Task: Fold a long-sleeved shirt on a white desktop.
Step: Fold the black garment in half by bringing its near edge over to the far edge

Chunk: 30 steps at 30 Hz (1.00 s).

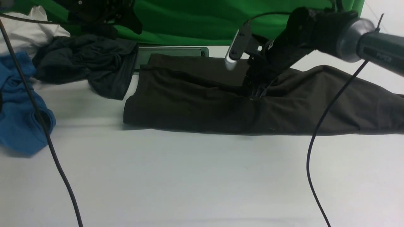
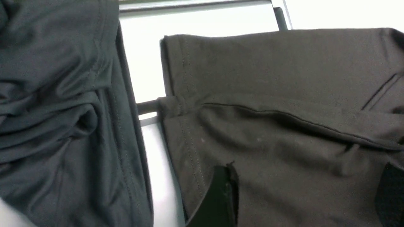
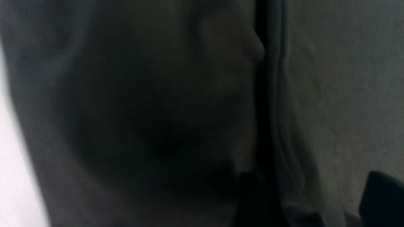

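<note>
Here, right pincer (image 3: 315, 197) gapes astride shirt (image 3: 142, 110).

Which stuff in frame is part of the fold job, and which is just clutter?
Job: dark brown long-sleeved shirt; white desktop; left gripper; right gripper.
Lying about: charcoal-grey garment; blue shirt; white cloth; green cloth; grey cable hatch.
</note>
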Motion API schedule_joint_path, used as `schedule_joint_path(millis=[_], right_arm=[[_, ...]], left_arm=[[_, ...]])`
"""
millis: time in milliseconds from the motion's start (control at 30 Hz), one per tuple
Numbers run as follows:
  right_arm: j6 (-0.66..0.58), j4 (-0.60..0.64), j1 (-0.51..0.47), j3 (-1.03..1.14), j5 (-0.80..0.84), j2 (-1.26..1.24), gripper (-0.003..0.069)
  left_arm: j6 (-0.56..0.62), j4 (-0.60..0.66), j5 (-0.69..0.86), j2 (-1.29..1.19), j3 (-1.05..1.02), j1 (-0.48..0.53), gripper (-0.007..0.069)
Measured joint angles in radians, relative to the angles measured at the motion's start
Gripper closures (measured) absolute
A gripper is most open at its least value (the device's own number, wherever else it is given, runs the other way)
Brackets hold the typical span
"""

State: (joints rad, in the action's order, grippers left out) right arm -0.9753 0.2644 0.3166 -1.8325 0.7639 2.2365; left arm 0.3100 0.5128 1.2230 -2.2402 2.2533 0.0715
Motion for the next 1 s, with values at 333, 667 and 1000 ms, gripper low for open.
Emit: schedule_joint_path(millis=[333,667,1000], right_arm=[[-0.010,-0.008,-0.032,-0.015,-0.126,0.033,0.0622],[0.057,-0.005,-0.070,-0.096,-0.295,0.040,0.0623],[0.246,-0.004,-0.093,-0.097,-0.401,0.128,0.0374]], left_arm=[[0.007,0.034,-0.001,0.000,0.000,0.000,0.0042],[0.011,0.037,-0.001,0.000,0.000,0.000,0.0042],[0.033,0.040,-0.005,0.000,-0.027,0.000,0.0042]])
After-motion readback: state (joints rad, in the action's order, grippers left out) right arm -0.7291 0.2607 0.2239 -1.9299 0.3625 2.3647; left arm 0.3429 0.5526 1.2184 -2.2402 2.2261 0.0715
